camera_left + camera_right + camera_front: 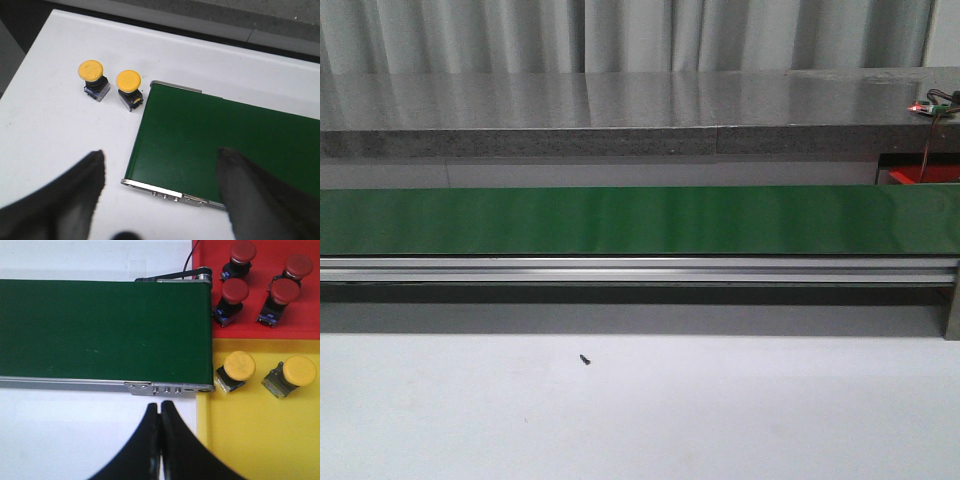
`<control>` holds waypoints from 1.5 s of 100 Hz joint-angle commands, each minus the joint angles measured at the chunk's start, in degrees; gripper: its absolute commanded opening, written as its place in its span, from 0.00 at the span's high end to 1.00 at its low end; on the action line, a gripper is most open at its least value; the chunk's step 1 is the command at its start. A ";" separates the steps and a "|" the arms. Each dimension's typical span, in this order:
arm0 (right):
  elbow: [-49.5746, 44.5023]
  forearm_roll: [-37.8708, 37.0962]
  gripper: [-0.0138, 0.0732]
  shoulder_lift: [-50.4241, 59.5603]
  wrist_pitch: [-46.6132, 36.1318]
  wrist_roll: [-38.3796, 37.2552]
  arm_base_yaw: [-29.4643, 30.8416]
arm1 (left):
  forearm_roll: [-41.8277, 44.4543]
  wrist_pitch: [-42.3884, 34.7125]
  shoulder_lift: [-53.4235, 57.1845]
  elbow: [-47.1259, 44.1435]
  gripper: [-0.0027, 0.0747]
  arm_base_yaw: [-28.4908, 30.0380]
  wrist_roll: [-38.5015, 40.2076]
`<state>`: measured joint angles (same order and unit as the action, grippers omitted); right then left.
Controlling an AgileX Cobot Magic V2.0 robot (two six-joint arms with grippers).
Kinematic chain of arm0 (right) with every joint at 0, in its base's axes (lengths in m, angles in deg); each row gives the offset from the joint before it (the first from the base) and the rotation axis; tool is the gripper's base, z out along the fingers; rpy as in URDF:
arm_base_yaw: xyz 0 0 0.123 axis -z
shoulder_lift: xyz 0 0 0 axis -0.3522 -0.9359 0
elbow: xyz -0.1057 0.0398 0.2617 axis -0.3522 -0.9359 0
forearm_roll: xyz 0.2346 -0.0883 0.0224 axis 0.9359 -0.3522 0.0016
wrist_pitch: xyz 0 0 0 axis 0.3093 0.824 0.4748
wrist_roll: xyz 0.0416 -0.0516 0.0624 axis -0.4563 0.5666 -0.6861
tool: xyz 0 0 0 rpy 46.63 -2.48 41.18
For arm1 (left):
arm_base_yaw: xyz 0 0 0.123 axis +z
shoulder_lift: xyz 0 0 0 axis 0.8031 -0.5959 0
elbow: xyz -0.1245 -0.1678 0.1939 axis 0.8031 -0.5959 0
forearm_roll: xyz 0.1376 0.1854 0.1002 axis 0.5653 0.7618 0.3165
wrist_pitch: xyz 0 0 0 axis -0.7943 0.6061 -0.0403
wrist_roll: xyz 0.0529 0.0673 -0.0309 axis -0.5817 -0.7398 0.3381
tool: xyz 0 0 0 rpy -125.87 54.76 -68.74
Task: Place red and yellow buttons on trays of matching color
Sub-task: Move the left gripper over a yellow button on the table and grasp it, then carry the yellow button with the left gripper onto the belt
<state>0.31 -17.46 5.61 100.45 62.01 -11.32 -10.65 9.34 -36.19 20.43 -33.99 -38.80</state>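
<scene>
Two yellow buttons (109,83) are seen upright on the white table just off the end of the green belt (225,145), ahead of the wide-spread left gripper (160,172) (the right gripper (160,410) is pressed shut, empty)

Left pincer (160,200), right pincer (160,440): black, smooth, curved tapering fingers.
</scene>
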 commanded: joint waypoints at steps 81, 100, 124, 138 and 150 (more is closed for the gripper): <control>1.39 0.86 0.96 0.98 -2.69 0.71 0.05 | 2.06 -8.53 -33.90 25.66 0.17 5.18 16.50; 1.39 0.86 0.96 0.98 -2.69 0.71 0.05 | 1.95 -10.68 -40.87 30.30 0.17 5.18 22.27; 1.39 0.86 0.96 0.98 -2.69 0.71 0.05 | 2.09 -11.67 -47.00 34.17 0.17 5.18 26.06; 1.39 0.86 0.96 0.98 -2.69 0.71 0.05 | 2.23 -12.76 -49.33 34.75 0.17 5.18 27.37; 1.39 0.86 0.96 0.98 -2.69 0.71 0.05 | 2.23 -13.68 -50.57 34.75 0.17 5.18 27.37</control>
<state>0.31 -17.46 5.61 100.48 62.01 -11.32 -7.92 -0.83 -89.46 53.31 -28.87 -12.12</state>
